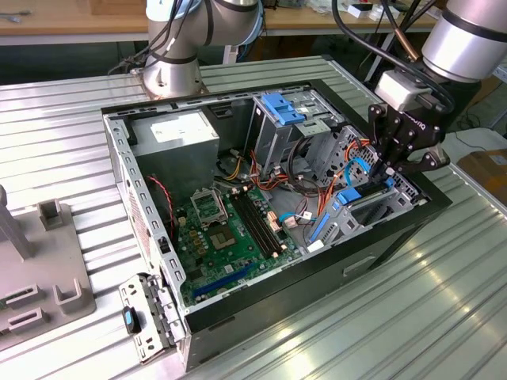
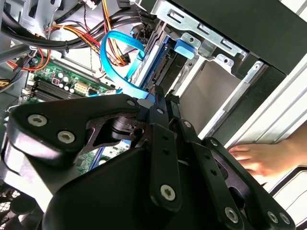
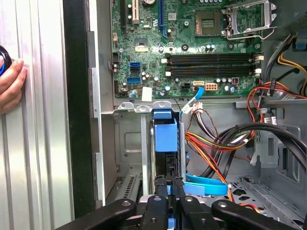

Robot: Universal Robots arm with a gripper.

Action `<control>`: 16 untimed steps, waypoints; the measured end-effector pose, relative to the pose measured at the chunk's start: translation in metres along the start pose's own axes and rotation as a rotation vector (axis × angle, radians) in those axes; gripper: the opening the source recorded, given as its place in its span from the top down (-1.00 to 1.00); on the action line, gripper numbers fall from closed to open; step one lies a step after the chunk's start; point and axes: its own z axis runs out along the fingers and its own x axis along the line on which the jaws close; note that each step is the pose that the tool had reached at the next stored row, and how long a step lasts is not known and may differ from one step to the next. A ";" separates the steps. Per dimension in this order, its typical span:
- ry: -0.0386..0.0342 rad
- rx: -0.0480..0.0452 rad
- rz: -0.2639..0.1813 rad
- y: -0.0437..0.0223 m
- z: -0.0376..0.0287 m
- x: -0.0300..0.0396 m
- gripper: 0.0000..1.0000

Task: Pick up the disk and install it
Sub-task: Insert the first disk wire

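The disk [image 1: 352,198], dark with a bright blue carrier, stands on edge in the drive bay at the exterior view's right side of the open computer case [image 1: 380,245]. In both wrist views the disk [image 2: 165,67] [image 3: 166,134] sits between the bay's metal walls. My gripper [image 1: 386,170] hangs just above it. Its fingers are shut close together, and the gripper [image 2: 160,103] [image 3: 169,184] has its tips at the disk's near end. I cannot tell whether they pinch any part of it.
A blue flat cable [image 2: 112,48] loops beside the bay, with bundles of orange and black wires nearby. The motherboard [image 1: 230,229] covers part of the case floor. A fixed blue bracket [image 1: 283,107] tops the silver cage. A person's hand [image 2: 259,158] [image 3: 12,86] rests outside the case wall.
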 end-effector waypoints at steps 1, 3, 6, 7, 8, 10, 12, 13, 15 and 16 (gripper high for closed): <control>0.0000 0.0000 0.000 0.0000 0.0000 0.0000 0.68; 0.0000 0.0000 0.000 0.0000 0.0000 0.0004 0.68; 0.0001 0.0000 0.000 0.0000 0.0000 0.0004 0.68; 0.0000 0.0000 0.000 0.0000 0.0000 0.0004 0.68; 0.0000 0.0000 0.000 0.0000 0.0000 0.0005 0.68; 0.0001 0.0000 0.000 0.0000 0.0000 0.0005 0.68; 0.0000 0.0000 0.000 0.0000 0.0000 0.0006 0.68; 0.0001 0.0000 0.000 0.0000 0.0000 0.0009 0.68; 0.0000 0.0000 0.000 -0.0001 0.0001 0.0027 0.68; 0.0002 0.0000 0.000 -0.0001 0.0001 0.0050 0.68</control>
